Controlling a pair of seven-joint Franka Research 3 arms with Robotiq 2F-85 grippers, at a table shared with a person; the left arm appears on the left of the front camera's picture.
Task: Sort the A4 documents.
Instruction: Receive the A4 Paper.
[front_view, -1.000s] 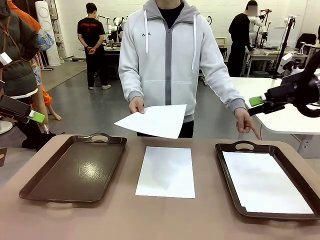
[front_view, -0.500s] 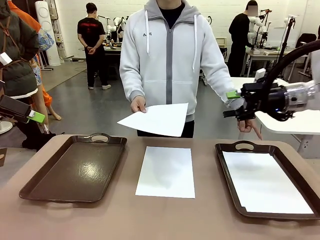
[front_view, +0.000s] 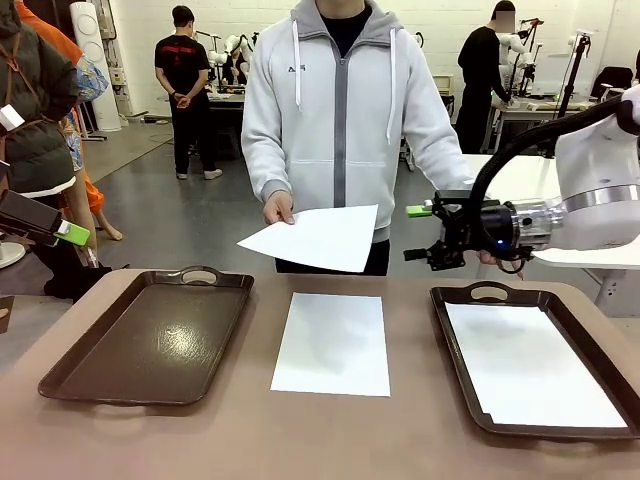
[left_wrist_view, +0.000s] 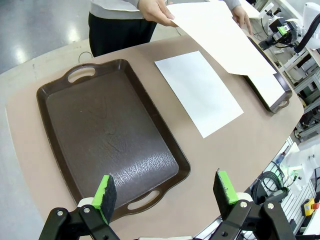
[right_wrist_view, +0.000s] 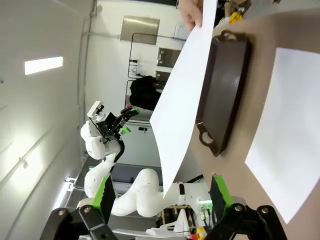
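The person at the far side holds one white A4 sheet (front_view: 320, 238) out over the table's far edge in one hand. A second sheet (front_view: 333, 343) lies flat on the table between the two trays, and a third (front_view: 530, 365) lies in the right tray (front_view: 455, 330). My right gripper (front_view: 415, 233) hangs open in the air just right of the held sheet (right_wrist_view: 185, 95), apart from it, fingers pointing at it. My left gripper (left_wrist_view: 165, 190) is open and holds nothing, high above the near end of the left tray (left_wrist_view: 110, 135).
The left brown tray (front_view: 150, 335) has nothing in it. The person's torso stands close behind the table's far edge. Another white table and people are farther back in the room.
My right arm has swung leftwards from the picture's right edge towards the held sheet, still open. The person keeps holding the sheet. The left arm has not moved.
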